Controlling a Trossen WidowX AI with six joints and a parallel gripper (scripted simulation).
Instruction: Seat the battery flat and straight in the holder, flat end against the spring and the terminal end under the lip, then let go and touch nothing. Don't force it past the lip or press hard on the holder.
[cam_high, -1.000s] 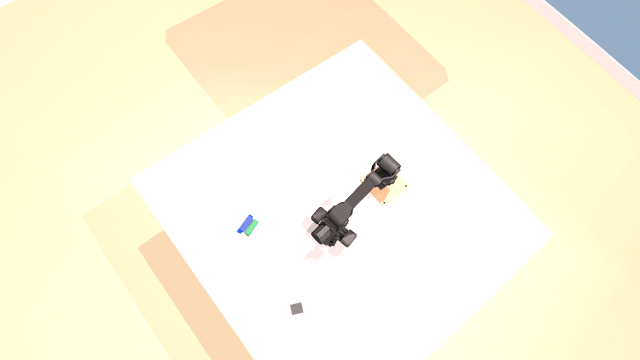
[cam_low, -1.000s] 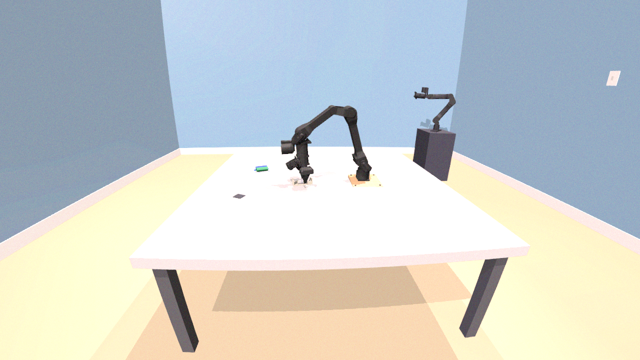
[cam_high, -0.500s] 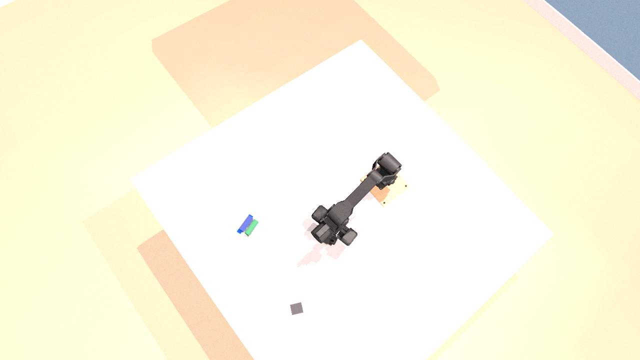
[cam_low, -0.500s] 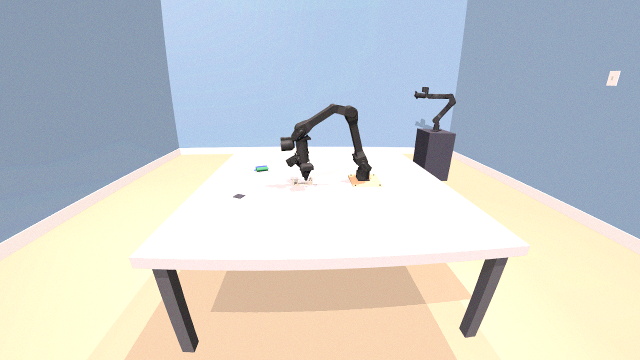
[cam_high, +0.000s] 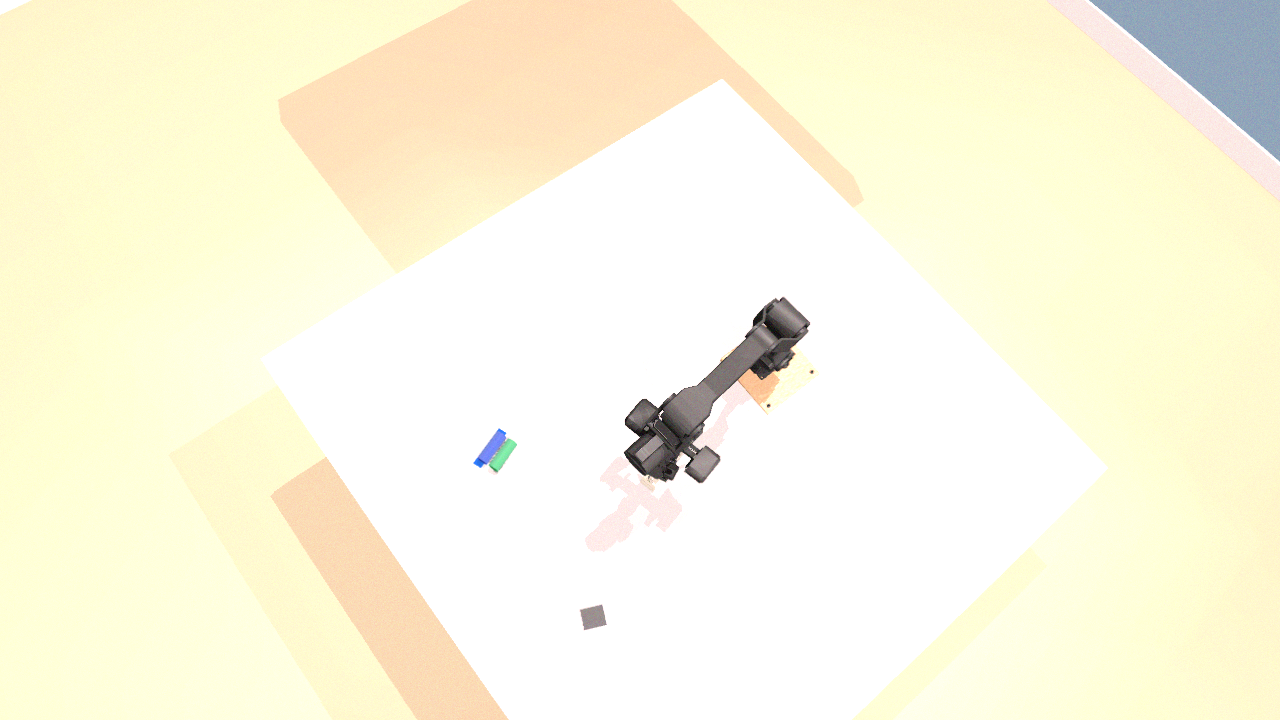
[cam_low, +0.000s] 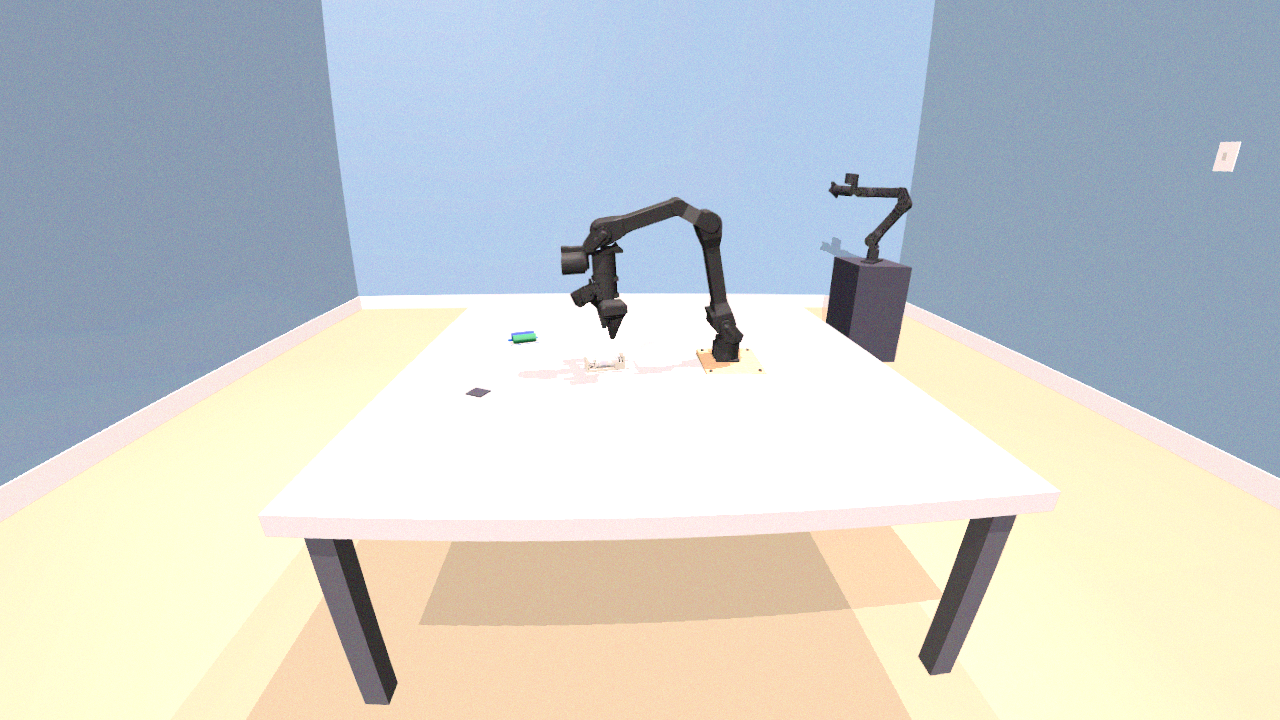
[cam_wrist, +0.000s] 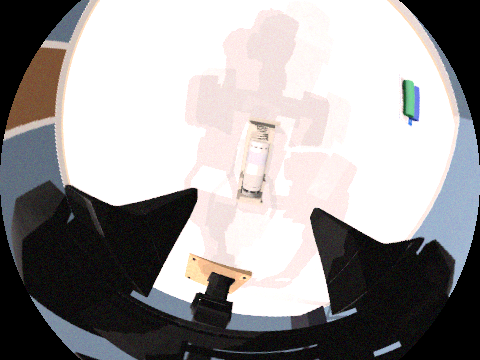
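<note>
the tool (cam_low: 612, 336) (cam_wrist: 258, 204) is wide open above the battery (cam_wrist: 256, 165) in mid-frame, and coming back down could knock it crooked.

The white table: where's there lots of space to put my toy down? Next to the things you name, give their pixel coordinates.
There's a wide bare patch between the small dark square (cam_high: 593, 617) (cam_low: 477, 392) and the table's (cam_high: 895, 429) (cam_low: 662, 447) near edge. It's crowded under the open gripper (cam_wrist: 254, 200), where the battery (cam_wrist: 257, 165) and holder (cam_wrist: 250, 201) are, and around the green and blue pieces.
</note>
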